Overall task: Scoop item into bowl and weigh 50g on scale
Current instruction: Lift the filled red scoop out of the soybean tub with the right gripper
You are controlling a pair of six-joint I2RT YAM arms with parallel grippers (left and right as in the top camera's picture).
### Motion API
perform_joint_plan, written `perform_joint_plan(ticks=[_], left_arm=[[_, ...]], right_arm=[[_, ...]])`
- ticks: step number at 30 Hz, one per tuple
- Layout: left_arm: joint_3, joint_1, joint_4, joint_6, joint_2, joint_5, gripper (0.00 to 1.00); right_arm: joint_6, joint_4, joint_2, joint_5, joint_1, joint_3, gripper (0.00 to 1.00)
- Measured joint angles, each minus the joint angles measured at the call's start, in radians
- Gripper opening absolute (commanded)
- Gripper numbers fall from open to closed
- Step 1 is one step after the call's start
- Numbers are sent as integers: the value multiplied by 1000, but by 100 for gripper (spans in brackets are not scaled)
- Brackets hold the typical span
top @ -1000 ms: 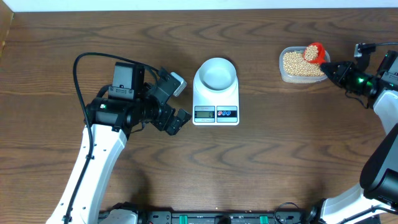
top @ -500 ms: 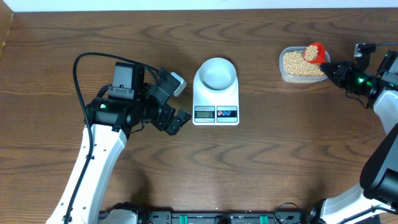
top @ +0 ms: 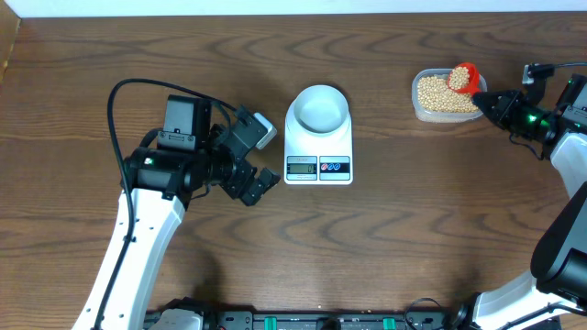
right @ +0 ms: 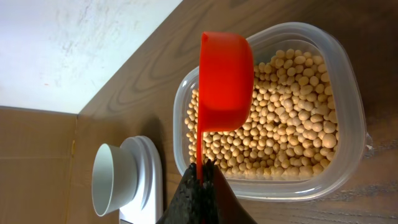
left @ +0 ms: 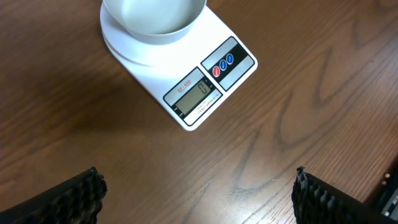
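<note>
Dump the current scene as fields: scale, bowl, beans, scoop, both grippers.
scale: white, mid-table, display facing the robot
bowl: sits on the scale, looks empty
beans: in a clear tub on the right side
scoop: red, loaded with beans, over the tub
right gripper: shut on the scoop handle
left gripper: open, holding nothing, above bare table left of the scale

Dark brown wood-grain table, evenly lit. White scuffed surface beyond its far edge; tan panel adjoining.
</note>
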Motion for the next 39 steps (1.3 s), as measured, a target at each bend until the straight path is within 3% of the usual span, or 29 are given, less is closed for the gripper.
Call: perform_joint_plan(ticks=[28,39], left_arm=[[0,0,0,36,-5,-8,98],[0,0,0,36,-5,-8,98]], right_arm=[[0,0,0,-5,0,0,1],[-3,0,0,-122,-34,0,1]])
